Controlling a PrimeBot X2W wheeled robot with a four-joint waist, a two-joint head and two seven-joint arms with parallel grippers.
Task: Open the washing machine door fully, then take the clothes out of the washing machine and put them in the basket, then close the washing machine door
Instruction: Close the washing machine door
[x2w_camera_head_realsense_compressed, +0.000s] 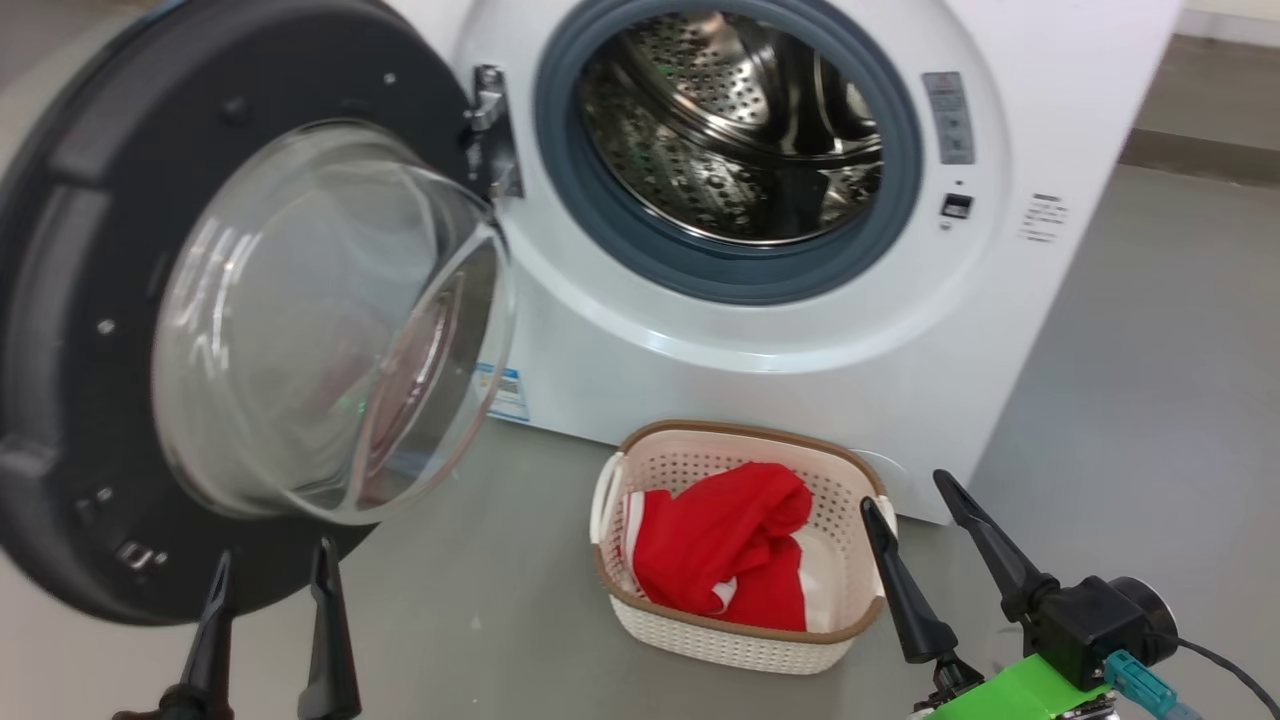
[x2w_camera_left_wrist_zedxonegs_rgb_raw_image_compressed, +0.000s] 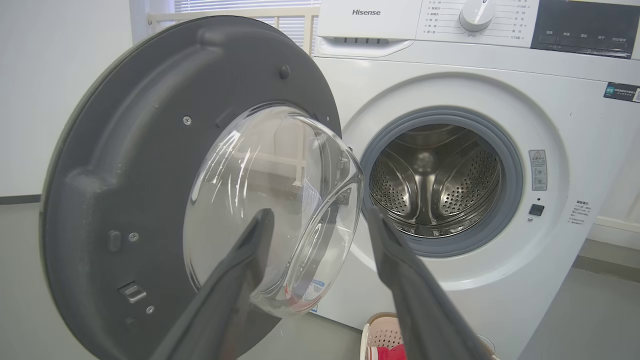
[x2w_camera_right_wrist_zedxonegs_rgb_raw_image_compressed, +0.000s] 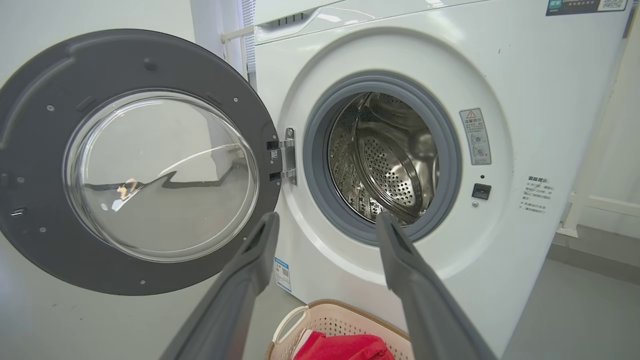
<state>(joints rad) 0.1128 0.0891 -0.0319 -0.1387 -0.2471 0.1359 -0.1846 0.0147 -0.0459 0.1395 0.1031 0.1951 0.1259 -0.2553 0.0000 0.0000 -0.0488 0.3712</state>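
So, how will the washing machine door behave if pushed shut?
The washing machine door probably swings as one rigid piece on its metal hinge. Its bulging glass window looks smooth, so likely slippery; the dark frame seems safer to push.

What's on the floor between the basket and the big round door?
Nothing: only bare grey floor lies between the basket and the washing machine door, as the head view shows.
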